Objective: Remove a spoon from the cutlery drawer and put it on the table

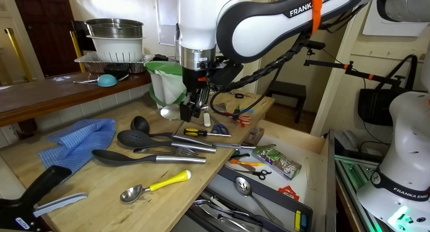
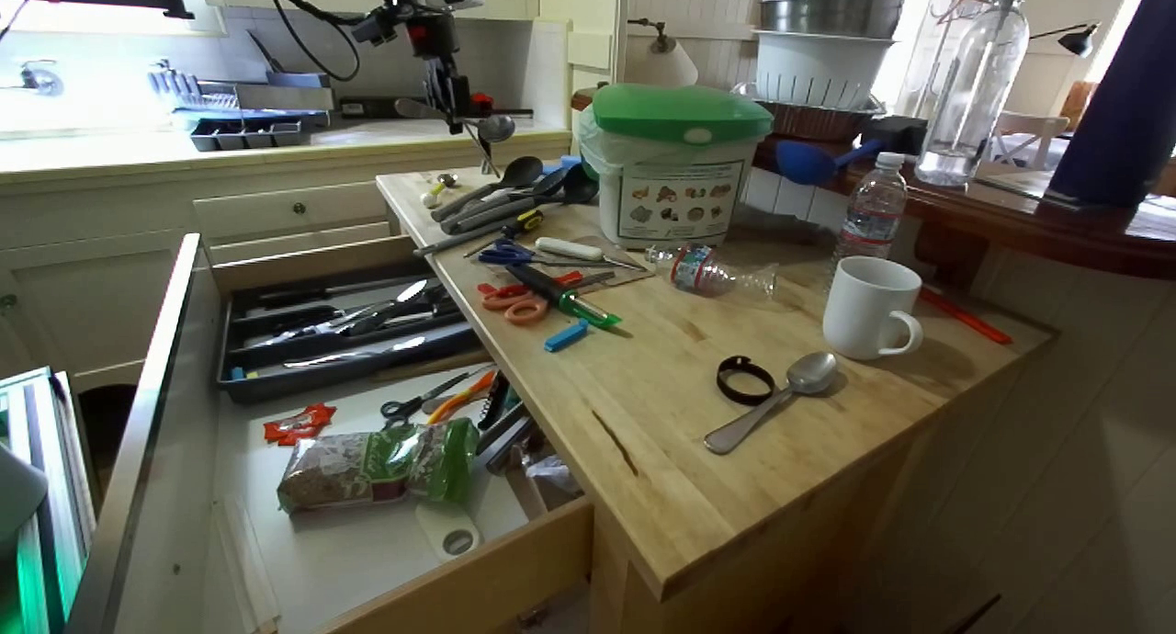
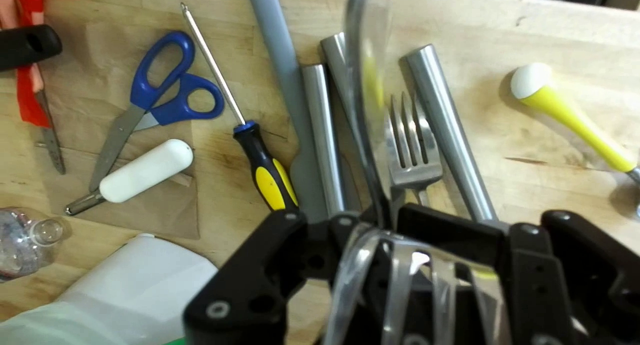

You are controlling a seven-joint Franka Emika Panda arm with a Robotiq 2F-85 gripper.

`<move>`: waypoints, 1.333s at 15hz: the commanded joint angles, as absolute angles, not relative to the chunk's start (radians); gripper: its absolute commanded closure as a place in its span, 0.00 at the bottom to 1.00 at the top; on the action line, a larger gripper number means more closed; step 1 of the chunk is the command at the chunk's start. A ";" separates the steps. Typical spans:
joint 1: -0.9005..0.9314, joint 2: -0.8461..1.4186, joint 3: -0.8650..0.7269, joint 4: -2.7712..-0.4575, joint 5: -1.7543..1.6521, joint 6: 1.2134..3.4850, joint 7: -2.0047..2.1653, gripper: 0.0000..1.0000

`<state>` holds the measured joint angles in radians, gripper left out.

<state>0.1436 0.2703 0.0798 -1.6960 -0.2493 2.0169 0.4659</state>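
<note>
- We have the gripper (image 1: 190, 111) over the table (image 2: 661, 358), clamped on metal utensils (image 3: 397, 280); how many pieces, we cannot tell.
- Among these we see a rounded bowl (image 2: 496, 128) like a spoon's, held above the table in an exterior view.
- Beside the table our cutlery drawer (image 2: 487, 562) stands open, a slotted spoon (image 1: 242, 186) lying in it.
- On the table we find a metal spoon (image 2: 812, 373), a fork (image 3: 415, 160) and a blue cloth (image 1: 85, 134).

Bright daylight | window (image 2: 110, 21) blown out | soft shadows on table (image 2: 648, 372) | wrist view: foreground slightly blurred
</note>
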 commanded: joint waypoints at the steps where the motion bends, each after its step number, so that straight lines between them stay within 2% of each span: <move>1: 0.170 0.338 0.055 -1.619 -0.289 2.025 0.465 1.00; 11: 0.195 0.537 0.028 -1.382 -0.289 1.999 0.385 1.00; 19: 0.216 0.598 -0.006 -1.410 -0.292 1.978 0.393 1.00; 20: 0.221 0.600 -0.012 -1.420 -0.296 1.969 0.399 0.81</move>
